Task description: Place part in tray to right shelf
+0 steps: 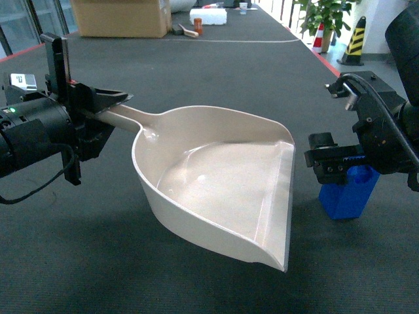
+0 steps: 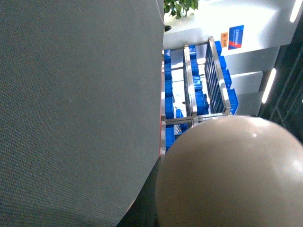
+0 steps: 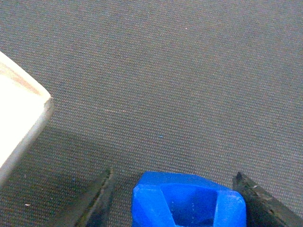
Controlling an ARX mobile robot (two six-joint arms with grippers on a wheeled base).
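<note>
In the head view the beige tray (image 1: pixel 216 190) hangs above the dark carpet, its long handle pointing left. My left gripper (image 1: pixel 108 112) is shut on that handle. From the left wrist view only the tray's rounded underside (image 2: pixel 232 175) shows, and the jaws are hidden. The small blue part (image 1: pixel 347 193) stands on the carpet just right of the tray's front lip. My right gripper (image 1: pixel 335 165) is open and low around the part (image 3: pixel 189 201). One finger stands on each side, with a gap on the left. The right shelf (image 2: pixel 194 94) is a far steel rack.
Blue crates (image 2: pixel 215 80) fill the steel rack. A cardboard box (image 1: pixel 121 16), a white box (image 1: pixel 208 16), a potted plant (image 1: pixel 324 16) and a yellow-black cone (image 1: pixel 355 39) stand at the back. A red line (image 1: pixel 324 62) edges the carpet on the right.
</note>
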